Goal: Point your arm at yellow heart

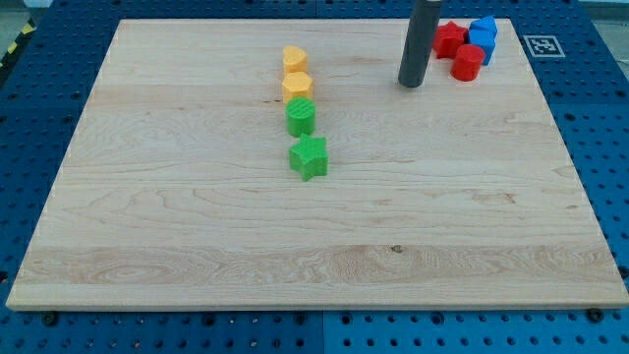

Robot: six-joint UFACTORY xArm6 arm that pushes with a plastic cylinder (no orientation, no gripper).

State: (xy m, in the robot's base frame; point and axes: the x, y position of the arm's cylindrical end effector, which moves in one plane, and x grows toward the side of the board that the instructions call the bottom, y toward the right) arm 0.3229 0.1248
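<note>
The yellow heart (294, 58) lies near the view's top, left of centre, at the head of a short column of blocks. Just below it sits a yellow hexagon-like block (297, 87), then a green round block (302, 116), then a green star (309, 156). My tip (410, 84) is at the end of the dark rod, well to the right of the yellow heart and slightly lower, touching no block.
A cluster at the view's top right holds a red star-like block (449, 39), a red cylinder (468, 62) and blue blocks (483, 37), just right of the rod. The wooden board (314, 246) lies on a blue pegboard with a marker tag (543, 45).
</note>
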